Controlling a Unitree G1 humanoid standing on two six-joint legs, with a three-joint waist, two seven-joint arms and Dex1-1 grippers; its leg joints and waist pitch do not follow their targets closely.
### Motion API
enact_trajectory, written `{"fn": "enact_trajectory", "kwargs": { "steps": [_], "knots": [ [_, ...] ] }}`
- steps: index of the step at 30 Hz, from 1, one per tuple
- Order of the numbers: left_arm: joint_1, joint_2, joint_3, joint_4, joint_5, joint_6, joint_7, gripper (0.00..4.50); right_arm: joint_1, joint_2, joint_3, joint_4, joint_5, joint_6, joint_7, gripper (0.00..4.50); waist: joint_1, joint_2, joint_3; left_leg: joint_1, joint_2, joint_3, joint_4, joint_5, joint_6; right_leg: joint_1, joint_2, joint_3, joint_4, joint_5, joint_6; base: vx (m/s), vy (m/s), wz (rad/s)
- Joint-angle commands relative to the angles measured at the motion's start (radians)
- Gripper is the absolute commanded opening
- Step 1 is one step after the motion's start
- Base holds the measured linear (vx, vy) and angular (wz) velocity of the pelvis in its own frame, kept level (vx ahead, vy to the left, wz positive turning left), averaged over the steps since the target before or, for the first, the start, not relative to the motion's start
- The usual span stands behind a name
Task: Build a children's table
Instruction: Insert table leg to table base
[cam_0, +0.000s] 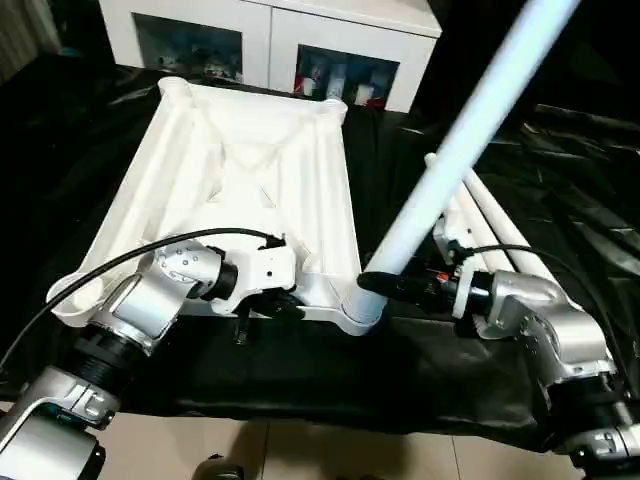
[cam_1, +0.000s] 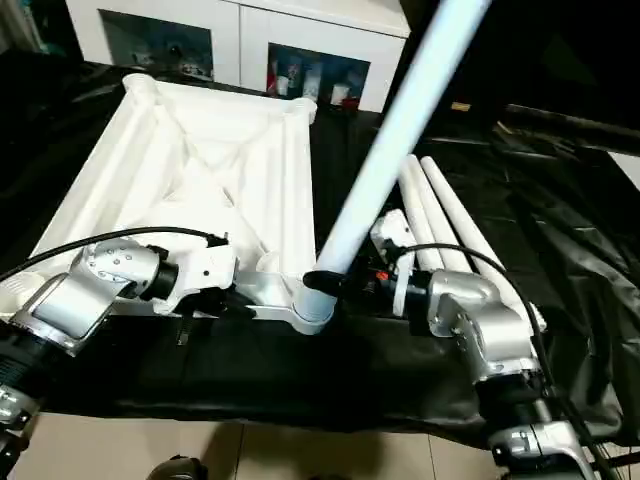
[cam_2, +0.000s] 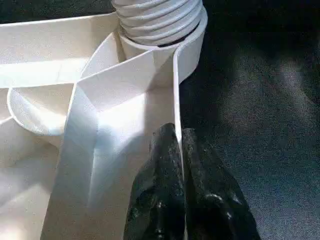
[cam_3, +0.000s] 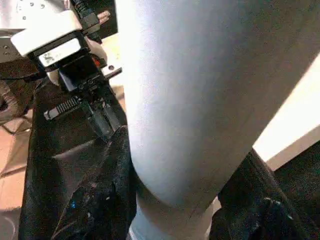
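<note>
Black-cloth table (cam_0: 460, 370) carries the children's table (cam_0: 250, 160) upside down, ribs up, white cabinet (cam_0: 270, 40) behind. Left gripper (cam_2: 179, 150) jaws pinched on its near rim. Right gripper (cam_0: 385, 285) jaws clamp a leg (cam_0: 460, 150) standing tilted in the near corner socket (cam_0: 360, 305); spare legs (cam_0: 490, 225) lie beside.

We see both silver forearms reaching inward from the lower corners. The left gripper (cam_0: 285, 300) points toward the right, its two black fingers (cam_2: 167, 170) pinched together on a thin white rim. The right gripper (cam_0: 385, 285) points toward the left, its fingers (cam_3: 107, 180) spread around a thick white tube and clasping it.
</note>
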Motion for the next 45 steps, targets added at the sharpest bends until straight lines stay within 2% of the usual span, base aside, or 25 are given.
{"fn": "enact_trajectory", "kwargs": {
  "steps": [1, 2, 4, 7, 9, 10, 11, 12, 16, 17, 19, 21, 23, 25, 26, 27, 29, 31, 32, 33, 34, 35, 36, 39, 45],
  "knots": [
    [-0.002, 0.000, -0.019, 0.011, 0.027, 0.008, 0.011, 0.00, 0.055, -0.011, -0.007, 0.038, -0.033, 0.028, -0.059, 1.84, -0.002, 0.029, -0.042, 0.028, 0.047, -0.024, -0.080, -0.339, -0.041, 0.009, -0.068, 0.042, -0.079, -0.257, -0.196, 0.000, 0.000, 0.00],
    [-0.002, 0.000, -0.019, 0.011, 0.027, 0.008, 0.012, 0.00, 0.055, -0.011, -0.007, 0.038, -0.033, 0.028, -0.059, 1.84, -0.003, 0.026, -0.042, 0.028, 0.047, -0.024, -0.080, -0.350, -0.044, 0.007, -0.067, 0.043, -0.081, -0.268, -0.194, 0.000, 0.000, 0.00],
    [-0.010, -0.008, -0.019, 0.022, 0.027, 0.008, 0.016, 0.00, 0.097, 0.011, -0.033, -0.001, -0.014, 0.036, -0.113, 1.84, -0.001, 0.034, -0.041, 0.032, 0.048, -0.024, -0.081, -0.374, -0.052, 0.003, -0.068, 0.045, -0.086, -0.284, -0.187, 0.000, 0.000, 0.00],
    [-0.017, -0.016, -0.018, 0.031, 0.027, 0.008, 0.018, 0.00, 0.130, 0.029, -0.048, -0.032, -0.011, 0.036, -0.152, 1.84, -0.002, 0.036, -0.037, 0.029, 0.047, -0.028, -0.085, -0.399, -0.056, 0.003, -0.068, 0.045, -0.089, -0.317, -0.177, 0.000, 0.000, 0.00],
    [-0.024, -0.023, -0.017, 0.040, 0.027, 0.008, 0.021, 0.00, 0.155, 0.044, -0.056, -0.058, -0.012, 0.032, -0.179, 1.84, -0.001, 0.044, -0.035, 0.028, 0.047, -0.030, -0.088, -0.413, -0.059, 0.003, -0.070, 0.046, -0.094, -0.349, -0.168, 0.000, 0.000, 0.00],
    [-0.027, -0.026, -0.018, 0.045, 0.027, 0.008, 0.022, 0.00, 0.169, 0.052, -0.059, -0.075, -0.011, 0.031, -0.193, 1.84, 0.000, 0.045, -0.034, 0.034, 0.047, -0.029, -0.086, -0.432, -0.061, -0.003, -0.071, 0.047, -0.098, -0.370, -0.165, 0.000, 0.000, 0.00],
    [-0.028, -0.027, -0.018, 0.046, 0.027, 0.007, 0.022, 0.00, 0.173, 0.054, -0.059, -0.081, -0.012, 0.030, -0.198, 1.84, 0.000, 0.042, -0.034, 0.030, 0.048, -0.033, -0.089, -0.437, -0.063, 0.001, -0.072, 0.046, -0.097, -0.381, -0.162, 0.000, 0.000, 0.00],
    [-0.034, -0.031, -0.018, 0.053, 0.028, 0.006, 0.023, 0.00, 0.187, 0.059, -0.058, -0.102, -0.017, 0.026, -0.216, 1.84, 0.000, 0.050, -0.032, 0.029, 0.048, -0.034, -0.091, -0.441, -0.065, 0.001, -0.072, 0.046, -0.097, -0.387, -0.160, 0.000, 0.000, 0.00],
    [-0.047, -0.040, -0.019, 0.068, 0.031, 0.001, 0.025, 0.00, 0.219, 0.051, -0.027, -0.156, -0.051, 0.012, -0.242, 1.84, -0.004, 0.043, -0.025, 0.028, 0.047, -0.035, -0.091, -0.457, -0.060, -0.004, -0.075, 0.048, -0.106, -0.451, -0.143, 0.000, 0.000, 0.00],
    [-0.049, -0.043, -0.019, 0.071, 0.032, -0.001, 0.026, 0.00, 0.228, 0.046, -0.014, -0.173, -0.065, 0.010, -0.247, 1.84, -0.002, 0.047, -0.024, 0.029, 0.048, -0.035, -0.091, -0.453, -0.058, -0.005, -0.078, 0.050, -0.109, -0.470, -0.136, 0.000, 0.000, 0.00],
    [-0.051, -0.044, -0.019, 0.072, 0.033, -0.001, 0.027, 0.00, 0.236, 0.039, 0.002, -0.197, -0.077, 0.013, -0.246, 1.84, -0.003, 0.043, -0.022, 0.031, 0.049, -0.035, -0.092, -0.454, -0.056, -0.009, -0.078, 0.050, -0.111, -0.485, -0.130, 0.000, 0.000, 0.00],
    [-0.049, -0.044, -0.017, 0.073, 0.033, -0.001, 0.029, 0.00, 0.237, 0.033, 0.020, -0.220, -0.081, 0.026, -0.241, 1.84, -0.003, 0.043, -0.022, 0.031, 0.050, -0.036, -0.094, -0.445, -0.056, -0.006, -0.077, 0.049, -0.110, -0.474, -0.127, 0.000, 0.000, 0.00],
    [-0.046, -0.043, -0.015, 0.073, 0.033, -0.002, 0.029, 0.00, 0.231, 0.027, 0.031, -0.228, -0.075, 0.035, -0.234, 1.84, -0.007, 0.032, -0.021, 0.026, 0.050, -0.033, -0.096, -0.420, -0.049, -0.005, -0.074, 0.047, -0.107, -0.429, -0.130, 0.000, 0.000, 0.00],
    [-0.042, -0.042, -0.014, 0.072, 0.034, -0.002, 0.030, 0.00, 0.221, 0.022, 0.040, -0.226, -0.071, 0.039, -0.221, 1.84, -0.007, 0.033, -0.021, 0.027, 0.050, -0.033, -0.096, -0.414, -0.048, -0.005, -0.075, 0.047, -0.104, -0.421, -0.133, 0.000, 0.000, 0.00],
    [-0.034, -0.038, -0.013, 0.065, 0.035, -0.002, 0.031, 0.00, 0.201, 0.010, 0.055, -0.216, -0.065, 0.051, -0.191, 1.84, -0.010, 0.025, -0.020, 0.028, 0.049, -0.032, -0.096, -0.420, -0.047, -0.007, -0.075, 0.047, -0.107, -0.431, -0.131, 0.000, 0.000, 0.00],
    [-0.032, -0.038, -0.013, 0.063, 0.035, -0.002, 0.031, 0.00, 0.197, 0.006, 0.059, -0.214, -0.064, 0.054, -0.182, 1.84, -0.009, 0.028, -0.020, 0.028, 0.049, -0.033, -0.095, -0.422, -0.047, -0.006, -0.076, 0.047, -0.106, -0.436, -0.131, 0.000, 0.000, 0.00],
    [-0.023, -0.033, -0.013, 0.053, 0.038, -0.001, 0.028, 0.00, 0.176, -0.020, 0.089, -0.204, -0.070, 0.069, -0.136, 1.84, -0.012, 0.020, -0.019, 0.027, 0.049, -0.032, -0.094, -0.414, -0.043, -0.006, -0.078, 0.048, -0.109, -0.449, -0.127, 0.000, 0.000, 0.00],
    [-0.018, -0.029, -0.014, 0.047, 0.038, -0.001, 0.026, 0.00, 0.163, -0.040, 0.113, -0.198, -0.069, 0.088, -0.094, 1.84, -0.010, 0.023, -0.020, 0.027, 0.050, -0.031, -0.092, -0.397, -0.038, -0.005, -0.080, 0.049, -0.108, -0.448, -0.126, 0.000, 0.000, 0.00],
    [-0.016, -0.028, -0.014, 0.044, 0.038, -0.001, 0.026, 0.00, 0.156, -0.055, 0.130, -0.191, -0.074, 0.094, -0.068, 1.84, -0.010, 0.015, -0.020, 0.026, 0.050, -0.030, -0.091, -0.387, -0.034, -0.004, -0.080, 0.049, -0.108, -0.441, -0.126, 0.000, 0.000, 0.00],
    [-0.015, -0.027, -0.014, 0.042, 0.038, -0.001, 0.026, 0.00, 0.150, -0.069, 0.147, -0.184, -0.079, 0.100, -0.043, 1.84, -0.006, 0.020, -0.023, 0.025, 0.051, -0.028, -0.090, -0.344, -0.027, -0.001, -0.078, 0.049, -0.101, -0.382, -0.135, 0.000, 0.000, 0.00],
    [-0.015, -0.027, -0.014, 0.042, 0.038, -0.001, 0.026, 0.00, 0.150, -0.069, 0.147, -0.184, -0.079, 0.100, -0.043, 1.84, -0.006, 0.020, -0.023, 0.025, 0.051, -0.028, -0.090, -0.344, -0.027, -0.001, -0.078, 0.049, -0.101, -0.382, -0.135, 0.000, 0.000, 0.00],
    [-0.014, -0.028, -0.015, 0.041, 0.039, 0.000, 0.026, 0.00, 0.149, -0.075, 0.154, -0.181, -0.083, 0.098, -0.034, 1.84, -0.004, 0.018, -0.025, 0.030, 0.051, -0.023, -0.086, -0.314, -0.020, -0.002, -0.072, 0.048, -0.093, -0.310, -0.154, 0.000, 0.000, 0.00],
    [-0.014, -0.027, -0.015, 0.041, 0.039, 0.000, 0.026, 0.00, 0.147, -0.080, 0.161, -0.176, -0.085, 0.097, -0.026, 1.84, -0.003, 0.019, -0.025, 0.030, 0.051, -0.021, -0.086, -0.308, -0.018, -0.002, -0.072, 0.048, -0.092, -0.292, -0.160, 0.000, 0.000, 0.00],
    [-0.010, -0.024, -0.014, 0.035, 0.038, 0.001, 0.028, 0.00, 0.150, -0.090, 0.187, -0.165, -0.087, 0.090, -0.007, 1.84, -0.001, 0.018, -0.030, 0.027, 0.049, -0.020, -0.084, -0.267, -0.014, 0.009, -0.068, 0.045, -0.082, -0.215, -0.178, 0.000, 0.000, 0.00],
    [-0.001, -0.019, -0.013, 0.022, 0.037, 0.003, 0.028, 0.00, 0.166, -0.083, 0.188, -0.156, -0.089, 0.073, -0.014, 1.84, 0.001, 0.014, -0.031, 0.027, 0.049, -0.023, -0.087, -0.304, -0.027, 0.010, -0.071, 0.045, -0.089, -0.270, -0.168, 0.000, 0.000, 0.00]
  ]
}}
